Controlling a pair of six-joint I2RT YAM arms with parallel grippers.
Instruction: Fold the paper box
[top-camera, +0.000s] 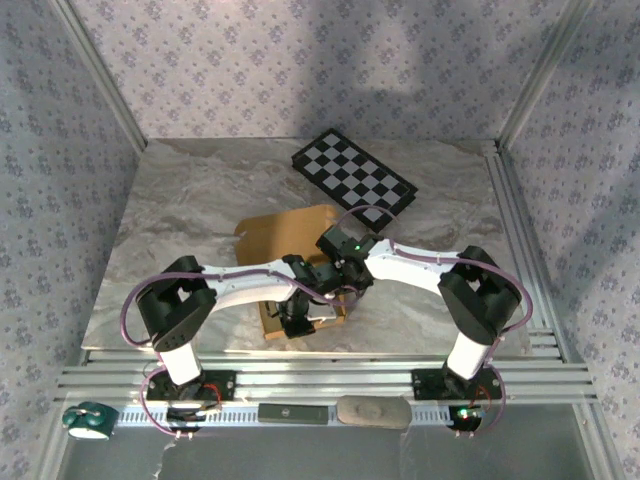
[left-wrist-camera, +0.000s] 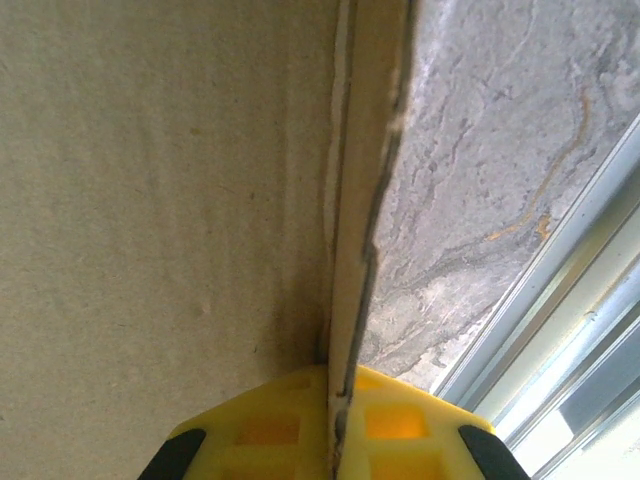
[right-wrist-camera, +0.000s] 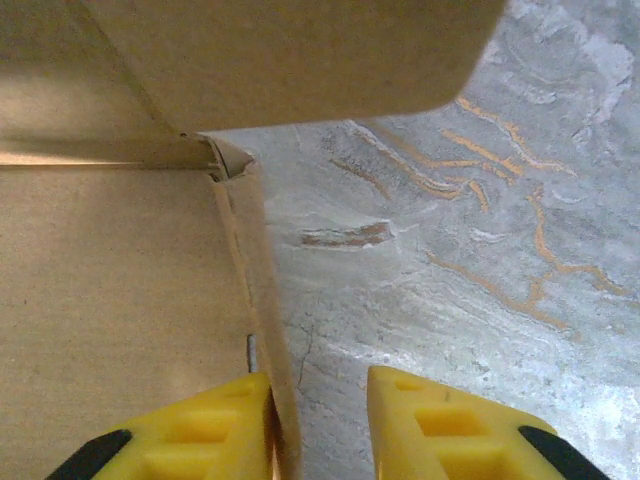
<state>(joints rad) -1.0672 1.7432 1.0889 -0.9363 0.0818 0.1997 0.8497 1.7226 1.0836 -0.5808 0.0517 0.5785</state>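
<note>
**Two Grippers, One Paper Box: Left Clamps a Wall, Right Stands Apart**

The left gripper (left-wrist-camera: 338, 415) has its two yellow fingers (left-wrist-camera: 270, 430) clenched on one upright wall of the paper box (left-wrist-camera: 150, 200), the cardboard edge running straight up from between them. The right gripper (right-wrist-camera: 320, 425) is released. One of its yellow fingers (right-wrist-camera: 215, 430) touches a low side wall of the box, and the other stands clear over bare marble with a gap between. A second flap with a rounded corner overhangs the top of that wrist view.

From above, the single tan box lies about mid-table on the marble-patterned table (top-camera: 180, 210), toward the near edge. Two white arms, the left arm (top-camera: 240, 285) and the right arm (top-camera: 420, 268), meet over it. Their wrists cover its near half, so the folds there cannot be made out from above.

One black-and-white checkered board (top-camera: 355, 178) lies flat beyond the box, near it but apart. On the metal rails (top-camera: 120, 375) at the near edge sit one dark bar (top-camera: 292, 413), one grey oval pad (top-camera: 372, 411) and one green-and-white object (top-camera: 88, 420) at the far left.
</note>
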